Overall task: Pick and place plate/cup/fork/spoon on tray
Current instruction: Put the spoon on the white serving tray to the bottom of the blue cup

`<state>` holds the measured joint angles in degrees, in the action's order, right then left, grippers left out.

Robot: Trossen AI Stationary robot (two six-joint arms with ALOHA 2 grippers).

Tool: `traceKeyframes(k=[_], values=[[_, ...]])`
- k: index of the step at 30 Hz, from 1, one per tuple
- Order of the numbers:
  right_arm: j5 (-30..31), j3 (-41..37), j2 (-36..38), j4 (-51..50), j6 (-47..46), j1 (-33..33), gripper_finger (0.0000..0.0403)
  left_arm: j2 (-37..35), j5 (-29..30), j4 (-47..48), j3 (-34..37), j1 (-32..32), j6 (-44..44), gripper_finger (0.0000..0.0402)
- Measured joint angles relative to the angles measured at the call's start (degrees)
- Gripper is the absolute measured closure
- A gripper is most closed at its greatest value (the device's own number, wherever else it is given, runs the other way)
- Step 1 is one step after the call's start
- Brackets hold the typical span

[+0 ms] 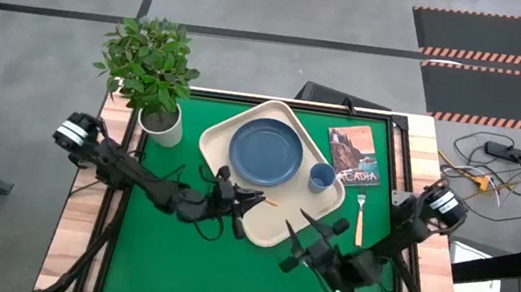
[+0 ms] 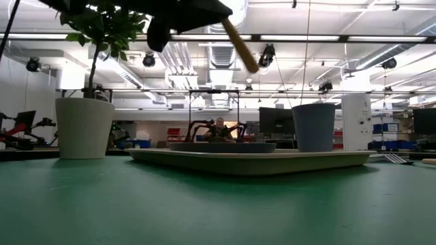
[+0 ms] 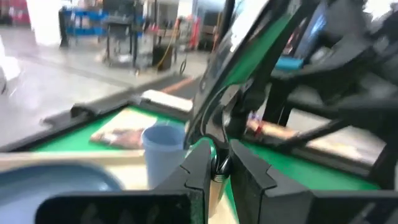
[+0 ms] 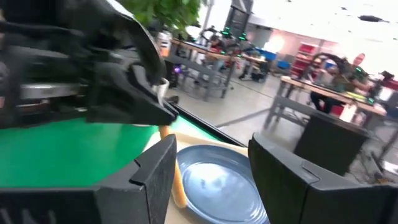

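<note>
Green mat [image 1: 157, 243] is covering the table, wood strips showing along both sides. Tray [image 1: 224, 136] is sitting diagonally mid-table, carrying the plate [image 1: 266, 153] and the cup [image 1: 321, 178] beside it. Fork [image 1: 359, 218] is lying on the mat just off the tray's right edge, below a book [image 1: 352, 154]. Pot plant [image 1: 156, 82] is standing at the back left corner.

Left gripper [image 1: 253, 200] is hanging over the tray's near edge, fingers [image 3: 198, 163] pinched on the spoon [image 2: 240, 46]; orange handle is poking out, and the low view is showing it well above the tray. Bowl end is sticking out above the fingers.

Right gripper [image 1: 308, 228] is hovering at the tray's near right corner, jaws spread wide, holding nothing.

Room behind is looking like an open lab: benches, monitors, ceiling ducts and strip lights. Person [image 2: 219, 127] is sitting far back at a desk. Floor beyond the table is grey, with hazard-striped mats at the upper right and cables trailing on the right.
</note>
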<state>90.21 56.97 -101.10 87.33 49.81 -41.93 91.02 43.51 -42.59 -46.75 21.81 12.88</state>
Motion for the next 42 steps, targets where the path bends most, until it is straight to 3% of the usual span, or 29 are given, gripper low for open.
traceKeyframes(k=[8, 13, 19, 24, 30, 35, 42], values=[[-0.17, -0.66, 6.94, 0.00, 6.38, -7.09, 0.0229, -4.98, -0.89, 35.90, -6.46, -2.39, 17.99, 0.0380], [-0.18, -5.11, 12.31, -0.04, 5.37, -11.25, 0.0242, -3.91, -8.51, 50.04, -12.21, -4.54, 22.83, 0.0380], [-0.24, -14.42, 19.20, -0.13, -1.52, -13.96, 0.0259, -0.01, -21.27, 51.01, -14.60, -8.37, 22.67, 0.0380], [-1.30, -21.77, 24.95, -0.05, -8.85, -14.34, 0.0273, 3.71, -26.70, 50.83, -15.47, -11.82, 22.75, 0.0380], [-8.53, -27.76, 29.67, -0.05, -16.05, -14.32, 0.0284, 7.06, -28.22, 50.39, -17.17, -14.47, 22.18, 0.0352], [-9.38, -29.79, 31.66, -0.02, -18.08, -14.32, 0.0287, 10.44, -28.49, 43.21, -16.83, -14.56, 16.76, 0.0342], [-9.31, -29.35, 31.63, -0.57, -17.78, -14.45, 0.0286, 13.27, -28.46, 41.43, -16.71, -14.74, 16.32, 0.0338]])
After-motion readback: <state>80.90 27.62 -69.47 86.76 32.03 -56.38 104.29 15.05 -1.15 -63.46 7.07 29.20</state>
